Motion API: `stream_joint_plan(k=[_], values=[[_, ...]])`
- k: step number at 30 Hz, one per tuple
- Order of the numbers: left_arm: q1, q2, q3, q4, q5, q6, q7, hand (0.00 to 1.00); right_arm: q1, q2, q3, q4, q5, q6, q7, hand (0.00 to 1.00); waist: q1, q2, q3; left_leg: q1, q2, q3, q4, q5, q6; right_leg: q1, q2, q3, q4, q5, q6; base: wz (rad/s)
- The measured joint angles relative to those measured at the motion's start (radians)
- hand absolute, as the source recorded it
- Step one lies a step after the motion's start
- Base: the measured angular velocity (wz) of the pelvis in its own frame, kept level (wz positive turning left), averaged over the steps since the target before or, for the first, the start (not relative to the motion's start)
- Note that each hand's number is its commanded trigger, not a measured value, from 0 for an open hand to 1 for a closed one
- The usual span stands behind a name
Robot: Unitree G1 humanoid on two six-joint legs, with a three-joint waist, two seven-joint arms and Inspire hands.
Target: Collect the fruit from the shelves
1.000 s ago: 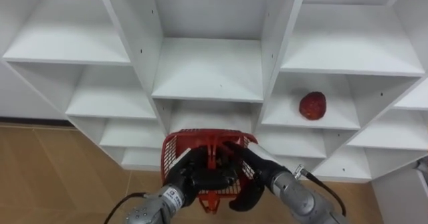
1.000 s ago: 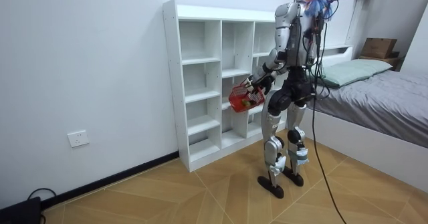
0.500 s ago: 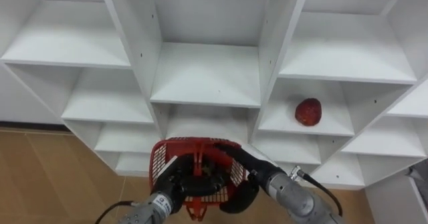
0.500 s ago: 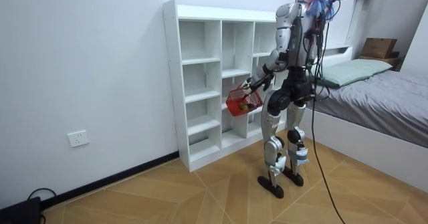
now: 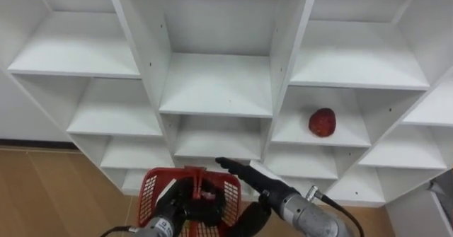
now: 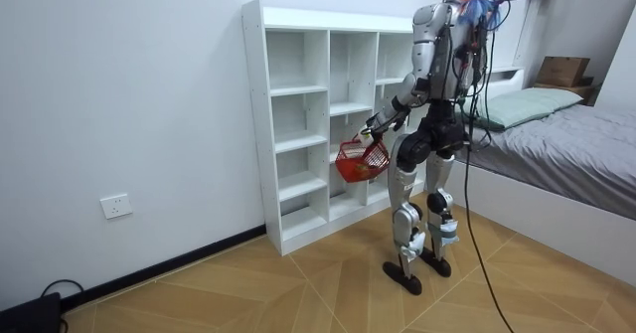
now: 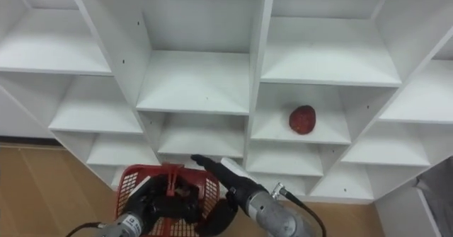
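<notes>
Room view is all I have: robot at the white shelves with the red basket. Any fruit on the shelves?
Observer: Yes. One red fruit sits on a shelf in the right column, alone in its compartment.
Operator: Which hand has the basket?
Observer: The left hand, fingers curled round the handle of the basket.
Operator: Right hand?
Observer: The right hand is open, fingers straight, over the basket's far side, below and left of the fruit, not touching it.

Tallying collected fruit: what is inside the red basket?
The red basket shows only mesh wall, handle and a bit of something pinkish inside, by the left hand. The left robot hand, curled round the handle, and the open right robot hand above the rim cover whatever else lies inside.
</notes>
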Motion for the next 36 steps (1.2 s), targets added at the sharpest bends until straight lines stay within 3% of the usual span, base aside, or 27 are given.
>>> stream_joint_plan(k=[5,10,13,17,22,31,36], values=[[0.009,-0.003,0.04,-0.035,0.015,0.0,0.001,1.0,0.01,-0.002,-0.056,-0.055,0.135,0.0,0.022,0.0,-0.003,-0.018,-0.0015,0.011,0.002,0.022,-0.008,0.0,0.0,0.004,0.001,0.012,-0.002,0.0,0.001,-0.08],[0.01,0.007,0.059,-0.043,0.015,-0.002,0.001,1.0,0.034,-0.001,-0.107,-0.093,0.149,-0.001,0.032,0.0,-0.01,-0.034,-0.0051,0.024,0.004,0.026,-0.011,-0.003,0.0,0.021,0.004,0.015,-0.012,0.0,0.001,-0.01],[0.012,0.005,0.077,-0.044,0.015,-0.003,0.001,1.0,0.061,0.003,-0.139,-0.109,0.149,-0.008,0.032,0.0,-0.009,-0.031,-0.0037,0.027,0.006,0.028,-0.009,-0.005,-0.001,0.023,0.005,0.015,-0.012,0.001,0.0,0.0],[0.015,-0.003,0.083,-0.043,0.015,-0.003,0.022,1.0,0.077,0.003,-0.175,-0.109,0.147,-0.012,0.019,0.0,-0.013,-0.014,0.0044,0.039,0.01,0.031,-0.01,-0.007,-0.003,0.032,0.008,0.015,-0.013,0.002,-0.001,-0.01],[0.034,-0.013,0.097,-0.043,0.013,-0.003,0.022,1.0,0.085,0.008,-0.213,-0.109,0.172,-0.013,-0.017,0.0,-0.035,0.002,-0.0005,0.045,0.012,0.041,-0.011,-0.008,-0.004,0.035,0.011,0.026,-0.013,0.002,-0.001,-0.06],[0.053,-0.016,0.158,-0.042,0.011,-0.02,0.043,1.0,0.128,0.018,-0.266,-0.108,0.18,-0.064,-0.143,0.0,-0.056,-0.01,-0.0025,0.055,0.012,0.053,-0.012,-0.01,-0.003,0.038,0.011,0.041,-0.015,0.002,-0.001,-0.05],[0.062,-0.016,0.169,-0.026,0.011,-0.024,0.058,1.0,0.139,0.018,-0.279,-0.1,0.213,-0.072,-0.216,0.0,-0.058,-0.016,-0.0017,0.076,0.012,0.057,-0.02,-0.012,-0.003,0.052,0.011,0.044,-0.025,0.001,-0.001,-0.02]])
